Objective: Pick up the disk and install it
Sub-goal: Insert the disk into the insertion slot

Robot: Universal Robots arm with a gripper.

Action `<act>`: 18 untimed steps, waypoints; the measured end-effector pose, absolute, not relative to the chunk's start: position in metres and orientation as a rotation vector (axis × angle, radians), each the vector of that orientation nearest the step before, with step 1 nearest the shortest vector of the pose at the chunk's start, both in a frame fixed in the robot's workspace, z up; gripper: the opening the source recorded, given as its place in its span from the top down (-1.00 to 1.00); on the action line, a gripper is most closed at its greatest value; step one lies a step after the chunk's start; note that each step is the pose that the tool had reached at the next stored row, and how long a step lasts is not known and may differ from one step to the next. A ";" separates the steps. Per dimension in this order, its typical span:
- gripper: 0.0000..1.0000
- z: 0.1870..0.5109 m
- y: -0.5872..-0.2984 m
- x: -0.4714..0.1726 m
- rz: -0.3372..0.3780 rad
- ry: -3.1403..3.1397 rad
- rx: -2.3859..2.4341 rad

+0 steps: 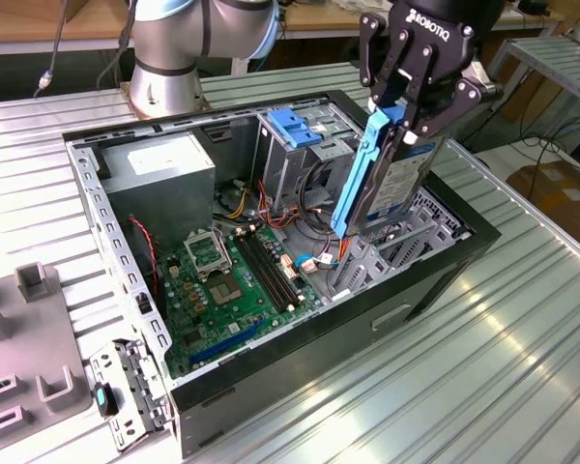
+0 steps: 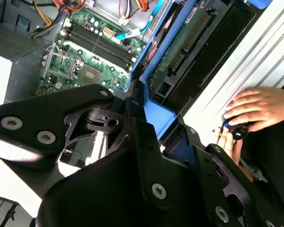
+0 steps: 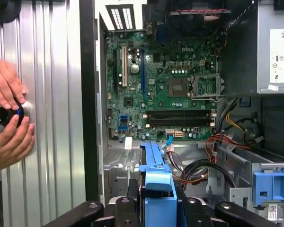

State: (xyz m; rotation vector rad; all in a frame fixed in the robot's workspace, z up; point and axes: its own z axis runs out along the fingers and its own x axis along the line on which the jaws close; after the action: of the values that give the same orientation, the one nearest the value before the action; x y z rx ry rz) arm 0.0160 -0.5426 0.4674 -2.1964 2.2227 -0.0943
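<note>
My gripper (image 1: 402,124) is shut on the disk (image 1: 396,188), a flat silver drive in a blue plastic carrier. It hangs on edge, tilted, over the open computer case (image 1: 104,220), its lower end just above the bay area at the case's right in the exterior view. In the second wrist view the disk (image 2: 182,49) shows its circuit-board side and blue frame, pointing down toward the motherboard (image 2: 92,52). In the first wrist view the blue carrier end of the disk (image 3: 157,182) sits between my black fingers, below the motherboard (image 3: 165,85) in the picture.
Inside the case stand a metal drive cage with a blue top (image 1: 295,130), a grey power supply box (image 1: 159,169) and loose cables (image 3: 199,168). A person's hands (image 3: 7,118) rest on a black knob on the ribbed metal table beside the case. Grey fixtures (image 1: 29,329) lie at the exterior view's left.
</note>
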 end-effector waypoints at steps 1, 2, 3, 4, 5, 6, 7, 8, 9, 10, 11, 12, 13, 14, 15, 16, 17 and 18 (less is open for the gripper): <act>0.25 0.467 -0.543 0.019 -0.095 2.223 -2.196; 0.25 0.467 -0.543 0.023 -0.095 2.223 -2.197; 0.25 0.466 -0.543 0.026 -0.096 2.223 -2.197; 0.25 0.466 -0.543 0.030 -0.096 2.223 -2.197; 0.25 0.466 -0.543 0.035 -0.097 2.224 -2.197; 0.25 0.465 -0.543 0.039 -0.097 2.224 -2.197; 0.25 0.465 -0.543 0.042 -0.097 2.224 -2.198; 0.25 0.465 -0.543 0.046 -0.098 2.224 -2.198; 0.25 0.465 -0.544 0.048 -0.098 2.224 -2.198; 0.25 0.464 -0.544 0.050 -0.099 2.225 -2.198; 0.25 0.464 -0.544 0.052 -0.099 2.225 -2.199; 0.25 0.463 -0.544 0.052 -0.100 2.225 -2.199; 0.25 0.462 -0.545 0.052 -0.101 2.225 -2.199; 0.25 0.461 -0.545 0.053 -0.101 2.225 -2.200; 0.25 0.460 -0.545 0.053 -0.102 2.223 -2.203; 0.25 0.460 -0.545 0.054 -0.102 2.222 -2.204; 0.25 0.459 -0.546 0.054 -0.102 2.222 -2.204; 0.25 0.459 -0.546 0.055 -0.102 2.222 -2.204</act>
State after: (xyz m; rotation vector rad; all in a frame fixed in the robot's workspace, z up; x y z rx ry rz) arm 0.0553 -0.5464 0.4591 -2.2036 2.2219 -0.1017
